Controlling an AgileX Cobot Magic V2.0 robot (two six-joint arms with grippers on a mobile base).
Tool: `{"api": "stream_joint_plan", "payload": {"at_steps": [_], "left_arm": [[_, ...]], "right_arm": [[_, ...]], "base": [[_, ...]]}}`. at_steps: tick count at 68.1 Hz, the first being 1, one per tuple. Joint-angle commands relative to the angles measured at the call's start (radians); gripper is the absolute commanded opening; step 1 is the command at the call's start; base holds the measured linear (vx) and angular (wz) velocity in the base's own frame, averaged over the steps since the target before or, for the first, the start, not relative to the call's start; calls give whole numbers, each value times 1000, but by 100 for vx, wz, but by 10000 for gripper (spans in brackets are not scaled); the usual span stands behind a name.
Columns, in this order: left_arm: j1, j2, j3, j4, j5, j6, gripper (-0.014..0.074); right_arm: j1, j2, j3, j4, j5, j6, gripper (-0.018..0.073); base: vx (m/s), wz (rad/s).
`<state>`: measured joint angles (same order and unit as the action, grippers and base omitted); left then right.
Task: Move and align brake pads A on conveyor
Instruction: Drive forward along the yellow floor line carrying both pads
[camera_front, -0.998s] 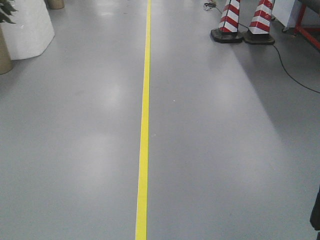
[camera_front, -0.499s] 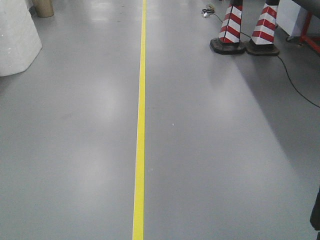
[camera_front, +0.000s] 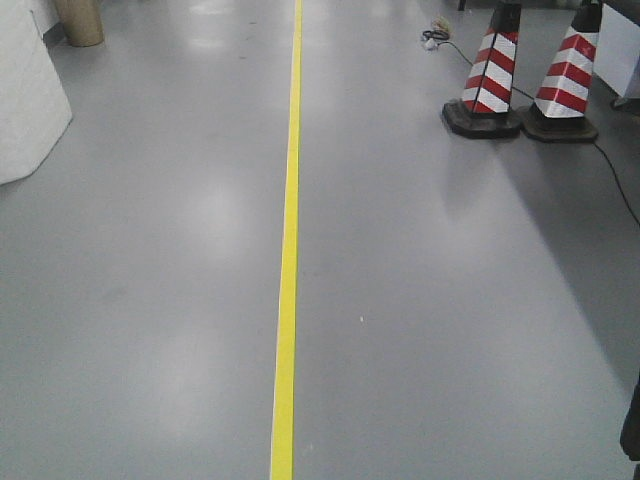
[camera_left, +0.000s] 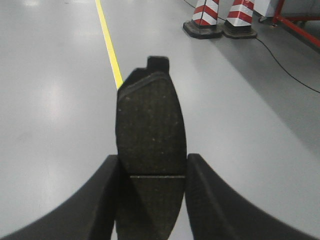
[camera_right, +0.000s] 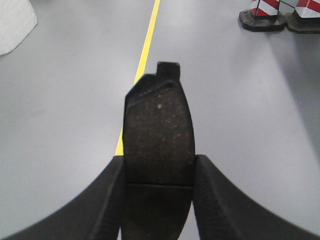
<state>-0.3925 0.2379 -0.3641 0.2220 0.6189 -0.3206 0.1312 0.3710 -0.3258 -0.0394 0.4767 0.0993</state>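
Left gripper (camera_left: 152, 167) clamps one brake pad (camera_left: 150, 120), right gripper (camera_right: 158, 165) a second brake pad (camera_right: 159, 130). No conveyor in sight, just floor (camera_front: 450, 300) and a yellow line (camera_front: 288, 250), so I reckon placing and aligning are left to do.

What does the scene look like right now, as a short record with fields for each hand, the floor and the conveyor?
left hand: shut on a brake pad, gripped by its side edges
right hand: shut on a second brake pad, same grip
floor: grey, yellow line running ahead
cones: two red-and-white, ahead on the right
conveyor: not in view
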Motion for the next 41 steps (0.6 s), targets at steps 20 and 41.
{"api": "stream_joint_plan", "payload": {"at_steps": [20,41], "left_arm": [[0,9,-30,12,-92,-1,-6],[0,9,-30,12,-92,-1,-6]], "right_arm": [[0,5,-32,-8,-97,-3,-10],[0,5,-32,-8,-97,-3,-10]], "base": [[78,-1],[80,-6]]}}
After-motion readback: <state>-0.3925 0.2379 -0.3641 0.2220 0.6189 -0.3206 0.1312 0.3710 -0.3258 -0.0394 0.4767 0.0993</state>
